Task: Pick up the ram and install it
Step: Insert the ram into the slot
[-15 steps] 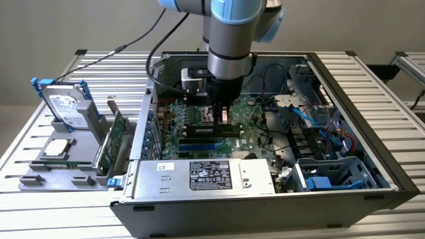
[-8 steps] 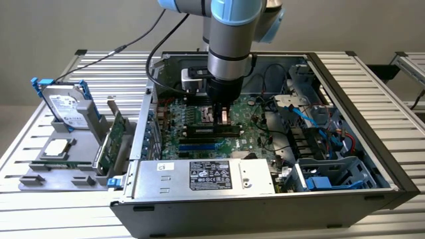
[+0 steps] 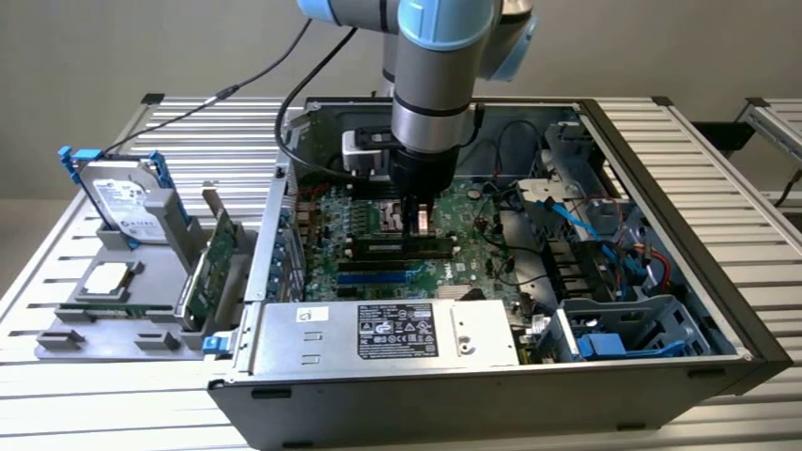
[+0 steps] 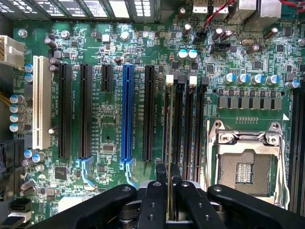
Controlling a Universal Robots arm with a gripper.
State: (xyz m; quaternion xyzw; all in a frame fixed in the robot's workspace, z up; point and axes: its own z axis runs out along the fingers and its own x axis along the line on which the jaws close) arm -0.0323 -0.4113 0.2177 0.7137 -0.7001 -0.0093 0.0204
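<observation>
My gripper (image 3: 420, 218) hangs inside the open computer case, low over the motherboard (image 3: 376, 211). Its two black fingers (image 4: 161, 177) are shut on the ram (image 4: 167, 143). From the wrist view the ram is seen edge-on as a thin strip, running along the outermost of the black memory slots (image 4: 179, 119) beside the CPU socket (image 4: 245, 164). In the exterior view the ram (image 3: 423, 224) is a long dark bar reaching past the fingers on both sides, just above the memory slots (image 3: 401, 248). Whether its lower edge touches the slot I cannot tell.
The case walls (image 3: 652, 178) surround the board. A power supply (image 3: 389, 331) lies along the front, and blue and red cables (image 3: 589, 235) and a drive cage sit on the exterior view's right. Outside, a grey fixture (image 3: 107, 324) holds a hard drive (image 3: 126, 202) and a green expansion card (image 3: 216, 268).
</observation>
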